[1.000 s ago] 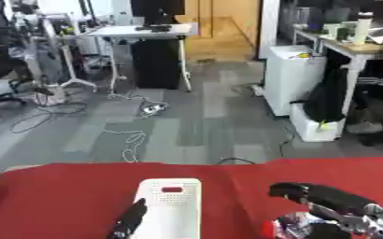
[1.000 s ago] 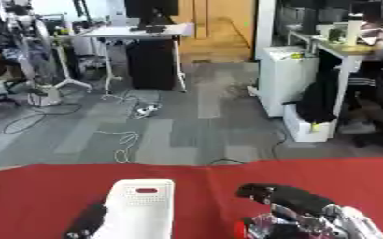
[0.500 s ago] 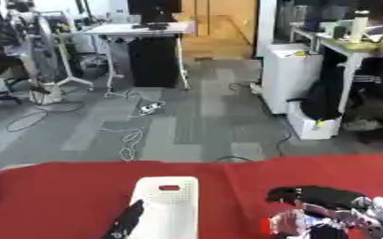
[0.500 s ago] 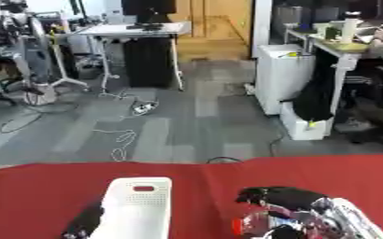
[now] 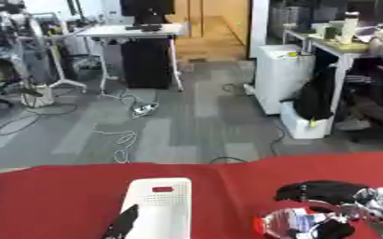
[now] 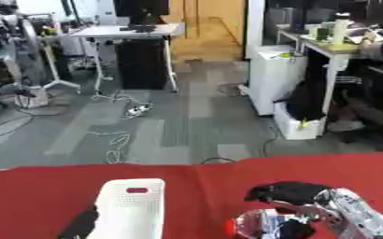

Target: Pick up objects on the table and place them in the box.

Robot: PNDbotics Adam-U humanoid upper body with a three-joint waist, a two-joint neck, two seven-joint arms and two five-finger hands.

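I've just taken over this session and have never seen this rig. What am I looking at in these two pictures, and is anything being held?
Both pictures come from one stereo camera in the robot's head, looking down over a red table and into an office beyond. They show nearly the same thing. On the table lies a white perforated box with a small red mark, and the robot's black left hand is at its left side. At the lower right is the robot's right hand, black and silver, its fingers curled round a shiny object with a red rim. The left hand is also in view.

both head eyes look forward-down over red table (image 5: 47, 200) edge; views nearly identical.
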